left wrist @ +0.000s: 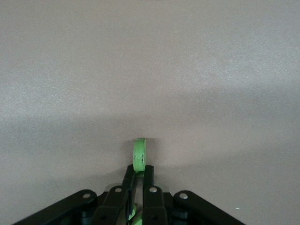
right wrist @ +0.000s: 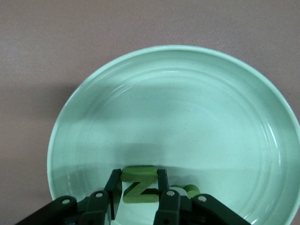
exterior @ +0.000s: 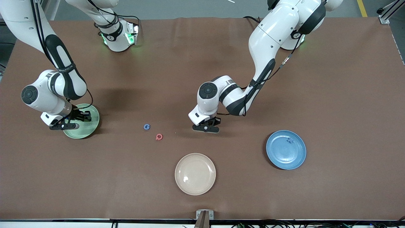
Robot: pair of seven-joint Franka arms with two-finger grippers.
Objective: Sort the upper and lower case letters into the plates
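Note:
The pale mint green plate (exterior: 90, 129) lies at the right arm's end of the table. My right gripper (exterior: 79, 117) is low inside it, shut on a green letter Z (right wrist: 139, 188) that rests on the plate's floor (right wrist: 187, 117). A second green piece (right wrist: 191, 190) lies beside the Z. My left gripper (exterior: 207, 128) is just above the bare table near its middle, shut on a bright green letter (left wrist: 139, 154) seen edge-on. The blue plate (exterior: 286, 155) lies toward the left arm's end and holds a small blue letter (exterior: 289, 140). A blue G (exterior: 146, 127) and a red round letter (exterior: 159, 136) lie on the table between the grippers.
A cream-beige round plate (exterior: 195, 174) lies empty nearer the front camera than the left gripper. The brown table mat (exterior: 332, 95) spreads wide toward the left arm's end.

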